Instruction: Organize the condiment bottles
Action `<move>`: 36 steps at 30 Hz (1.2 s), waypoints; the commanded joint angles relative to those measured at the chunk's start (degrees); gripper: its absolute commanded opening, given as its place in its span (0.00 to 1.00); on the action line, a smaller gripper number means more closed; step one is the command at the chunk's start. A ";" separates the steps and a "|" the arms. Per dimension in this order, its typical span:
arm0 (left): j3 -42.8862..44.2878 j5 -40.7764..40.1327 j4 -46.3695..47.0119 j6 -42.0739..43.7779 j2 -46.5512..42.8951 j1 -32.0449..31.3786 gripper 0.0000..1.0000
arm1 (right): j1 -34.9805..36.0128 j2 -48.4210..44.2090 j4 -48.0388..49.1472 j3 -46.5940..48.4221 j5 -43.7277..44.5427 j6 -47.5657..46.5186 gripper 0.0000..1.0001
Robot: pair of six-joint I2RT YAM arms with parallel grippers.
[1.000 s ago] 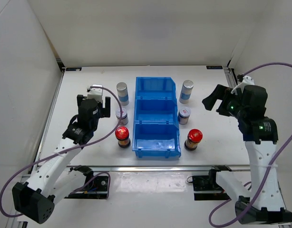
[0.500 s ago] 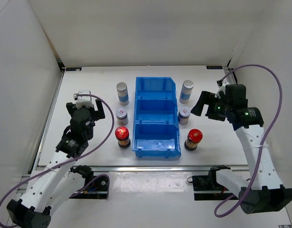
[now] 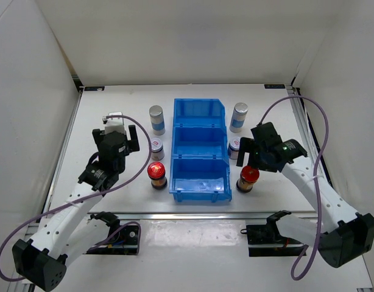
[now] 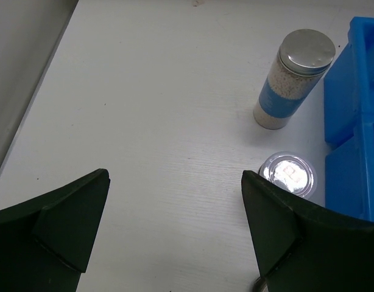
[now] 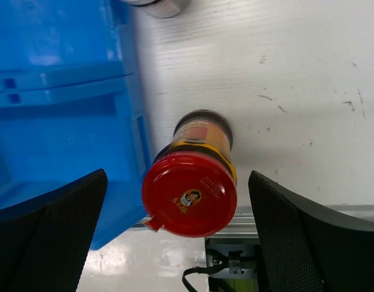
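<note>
The right red-capped jar stands upright near the table's near edge, just beside the right wall of the blue bin. From the right wrist view it sits between the two spread fingers of the right gripper. Those fingers are wide apart, with clear gaps on both sides of the cap, and grasp nothing. How far above the jar the fingertips hang cannot be told.

Further from the near edge on the same side, the right short silver-lidded jar stands by the bin's middle compartment. The right tall cylinder stands by its far compartment.

The other three bottles mirror these along the bin's left wall. The left red-capped jar is nearest the near edge, the left short silver-lidded jar is by the middle compartment, and the left tall cylinder is by the far one. All six are upright and outside the bin.

The left gripper is over bare table toward the left edge, apart from the left row. Its fingers are spread and hold nothing. In its wrist view, the short jar lies just beyond its right finger and the tall cylinder lies further toward the far edge.
</note>
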 commanded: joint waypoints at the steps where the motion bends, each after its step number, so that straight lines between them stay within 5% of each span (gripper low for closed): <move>1: 1.96 -2.96 -0.94 -0.78 -1.29 -0.33 1.00 | 1.13 0.10 0.82 -0.58 6.70 3.81 1.00; 16: 1.95 -2.96 -0.94 -1.31 -1.29 -0.33 1.00 | 1.66 5.36 3.90 -6.20 2.39 5.57 0.95; 22: 1.95 -3.57 -0.94 -1.31 -2.34 -0.33 1.00 | 2.18 7.13 4.43 -6.21 2.39 5.57 0.72; 27: 1.43 -3.58 -0.94 -1.31 -2.35 -0.33 1.00 | 3.50 4.15 -0.03 -1.74 7.64 5.57 0.34; 31: 1.43 -3.58 -0.94 -1.31 -2.35 -0.33 1.00 | 7.19 0.89 -4.36 6.70 14.86 4.79 0.25; 36: 1.43 -3.58 -0.94 -1.31 -2.35 -0.33 1.00 | 15.10 -0.35 -2.95 14.26 12.52 1.97 0.15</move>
